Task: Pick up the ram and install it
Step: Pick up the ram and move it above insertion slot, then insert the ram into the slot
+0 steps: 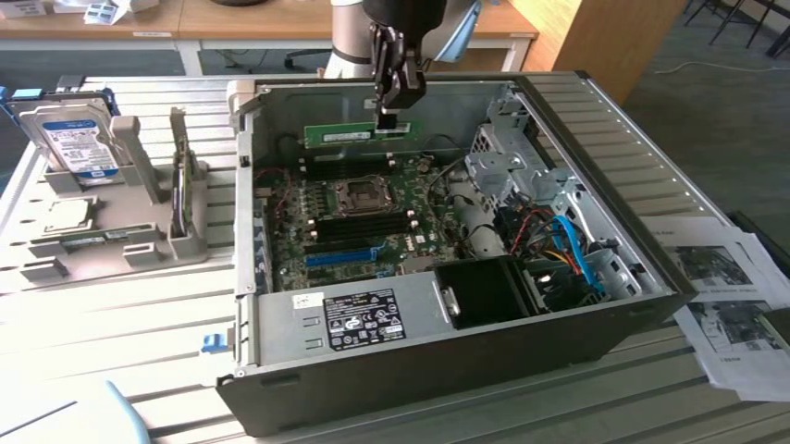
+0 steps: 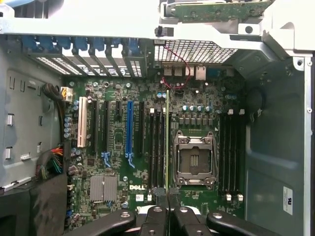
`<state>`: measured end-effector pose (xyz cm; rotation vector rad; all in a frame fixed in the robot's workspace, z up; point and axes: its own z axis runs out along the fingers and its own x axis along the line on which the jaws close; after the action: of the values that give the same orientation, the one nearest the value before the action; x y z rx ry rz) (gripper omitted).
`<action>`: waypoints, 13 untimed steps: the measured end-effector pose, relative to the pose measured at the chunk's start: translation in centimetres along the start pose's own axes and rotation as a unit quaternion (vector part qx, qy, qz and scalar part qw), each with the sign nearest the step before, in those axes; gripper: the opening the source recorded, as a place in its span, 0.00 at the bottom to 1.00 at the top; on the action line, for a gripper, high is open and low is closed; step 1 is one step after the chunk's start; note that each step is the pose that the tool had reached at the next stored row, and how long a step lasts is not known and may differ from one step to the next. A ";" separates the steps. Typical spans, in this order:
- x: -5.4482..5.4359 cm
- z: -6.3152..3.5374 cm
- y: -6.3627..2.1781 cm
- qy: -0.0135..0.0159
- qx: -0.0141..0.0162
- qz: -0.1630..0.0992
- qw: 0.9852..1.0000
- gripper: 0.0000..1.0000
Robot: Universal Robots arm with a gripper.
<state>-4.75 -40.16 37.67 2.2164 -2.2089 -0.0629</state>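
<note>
One gripper (image 1: 392,118), jaws clamped on the ram (image 1: 348,135), a long thin green stick held level over the open computer case (image 1: 408,370).

White slatted counter (image 1: 124,314), exterior view. Centre of frame: an open tower computer case (image 1: 408,370) lies on its side, interior facing up. Left of frame: a grey moulded parts fixture (image 1: 136,248) near the case. Right edge: overlapping printed paper sheets (image 1: 728,296) beside the case. By the case's lower-left corner: a small blue clip (image 1: 213,343). Bottom left: a pale blue object (image 1: 117,416), unidentifiable.
</note>
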 end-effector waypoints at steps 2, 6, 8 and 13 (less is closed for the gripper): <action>0.0 0.08 0.00 0.000 0.000 0.000 1.000 0.11; 0.0 0.10 0.00 0.000 0.000 0.000 1.000 0.11; 0.0 0.19 -0.01 0.000 0.000 0.000 1.000 0.11; 0.0 0.20 0.00 0.000 0.000 0.000 1.000 0.11</action>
<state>-4.76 -40.16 37.48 2.2164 -2.2090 -0.0629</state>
